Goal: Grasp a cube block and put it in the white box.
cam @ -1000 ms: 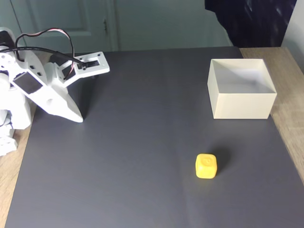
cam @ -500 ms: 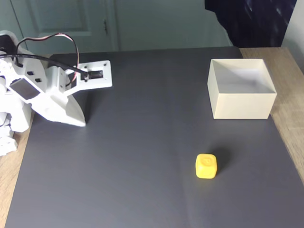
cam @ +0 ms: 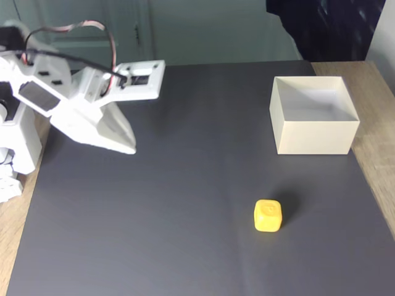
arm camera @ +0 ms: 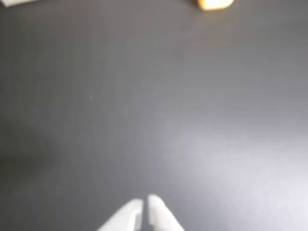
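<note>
Cube block (cam: 268,216) alone on dark mat, gripper (cam: 128,148) far left, angled down, fingertips together.

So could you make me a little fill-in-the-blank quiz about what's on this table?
1. The cube block is coloured ____.
2. The white box holds ____ so far.
3. In the fixed view the gripper is on the ____ side.
4. Both things rest on a dark ____ mat.

Missing words: yellow; nothing; left; grey

Domestic room, probably a home: pale green panelled door (cam: 92,31) behind; light wooden worktop (cam: 378,105) under a dark grey mat (cam: 185,203); dark cloth (cam: 327,28) hanging.
</note>
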Controlling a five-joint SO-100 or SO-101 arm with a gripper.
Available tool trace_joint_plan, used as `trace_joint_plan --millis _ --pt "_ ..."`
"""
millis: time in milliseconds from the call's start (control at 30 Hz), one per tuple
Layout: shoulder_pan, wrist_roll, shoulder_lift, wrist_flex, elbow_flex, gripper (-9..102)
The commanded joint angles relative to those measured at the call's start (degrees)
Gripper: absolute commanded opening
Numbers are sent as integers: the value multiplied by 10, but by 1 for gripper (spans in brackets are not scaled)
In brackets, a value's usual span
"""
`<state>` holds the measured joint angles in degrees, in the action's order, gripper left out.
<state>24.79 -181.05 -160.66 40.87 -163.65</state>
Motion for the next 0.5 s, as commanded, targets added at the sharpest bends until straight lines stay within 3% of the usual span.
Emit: trace_joint_plan --millis 0,467 --pt "26 -20 142 -25 134 1" --pt "114 -62 545 -30 553 6"
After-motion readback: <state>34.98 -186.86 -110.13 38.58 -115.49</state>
